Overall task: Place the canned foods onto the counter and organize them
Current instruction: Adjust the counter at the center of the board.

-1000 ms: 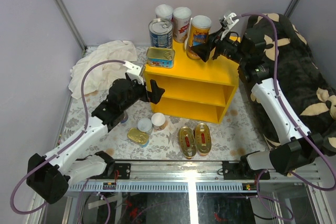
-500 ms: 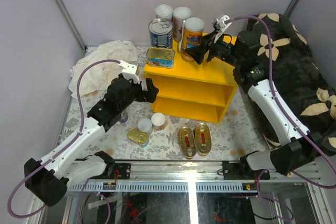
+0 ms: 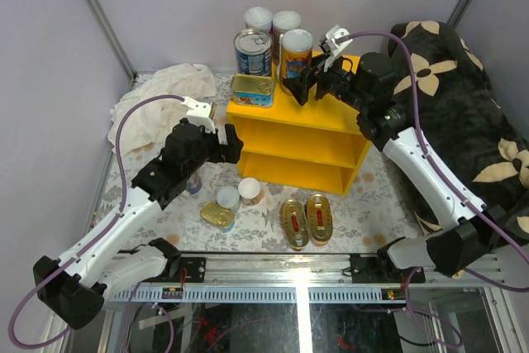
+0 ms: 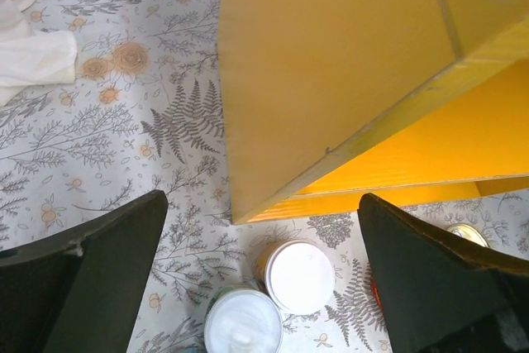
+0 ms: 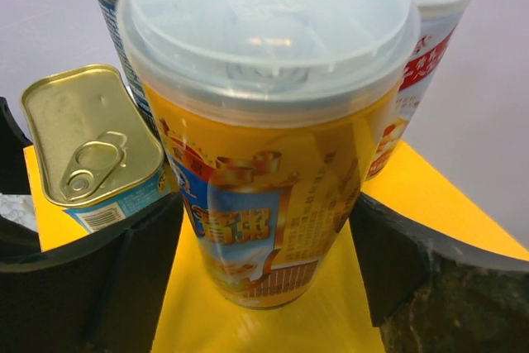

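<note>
Five tins (image 3: 252,88) cluster atop the yellow wooden counter (image 3: 324,112). My right gripper (image 5: 264,241) straddles the tall yellow white-lidded can (image 5: 273,163), grouping it; I cannot tell its grip. Left gripper (image 4: 263,274) gapes wide, empty.

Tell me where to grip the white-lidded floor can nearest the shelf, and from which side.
Probably from above, pinching the can by its round wall just under the lid. It stands upright, lid up. A second can sits close on its left, so pinch its shelf side and near side.

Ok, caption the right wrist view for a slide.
Right fingers flank a clear-lidded yellow can standing on the yellow counter.
</note>
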Robot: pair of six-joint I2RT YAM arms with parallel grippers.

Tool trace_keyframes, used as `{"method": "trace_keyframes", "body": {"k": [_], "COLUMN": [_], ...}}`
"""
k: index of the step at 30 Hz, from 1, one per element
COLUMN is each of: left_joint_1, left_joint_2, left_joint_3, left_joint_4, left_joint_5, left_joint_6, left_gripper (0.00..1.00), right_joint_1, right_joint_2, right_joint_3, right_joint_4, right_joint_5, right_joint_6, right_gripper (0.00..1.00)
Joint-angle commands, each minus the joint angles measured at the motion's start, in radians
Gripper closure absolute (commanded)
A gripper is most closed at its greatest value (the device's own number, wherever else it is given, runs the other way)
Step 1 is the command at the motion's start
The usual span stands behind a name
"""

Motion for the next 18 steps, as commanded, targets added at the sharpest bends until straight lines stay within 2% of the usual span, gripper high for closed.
{"method": "trace_keyframes", "body": {"k": [1, 10, 18], "left_joint_1": [-0.004, -0.003, -0.003], "left_joint_2": [-0.013, -0.03, -0.044], "left_joint_3": [0.04, 0.04, 0.043], "left_joint_4": [-0.028, -0.054, -0.082], "left_joint_5": [-0.032, -0.037, -0.05], "left_joint_6": [0.008, 0.017, 0.024], "left_gripper": [0.0, 0.0, 0.0], "right_joint_1": [0.016, 0.015, 0.015], "right_joint_2": [-0.003, -0.109, -0.124], "right_joint_3": [0.031, -0.061, -0.076], "right_joint_4": [-0.036, -0.049, -0.039], "right_joint_5": [0.056, 0.075, 0.051], "right_joint_6": [-0.009, -0.055, -0.06], "right_gripper": [0.02, 0.0, 0.15]}}
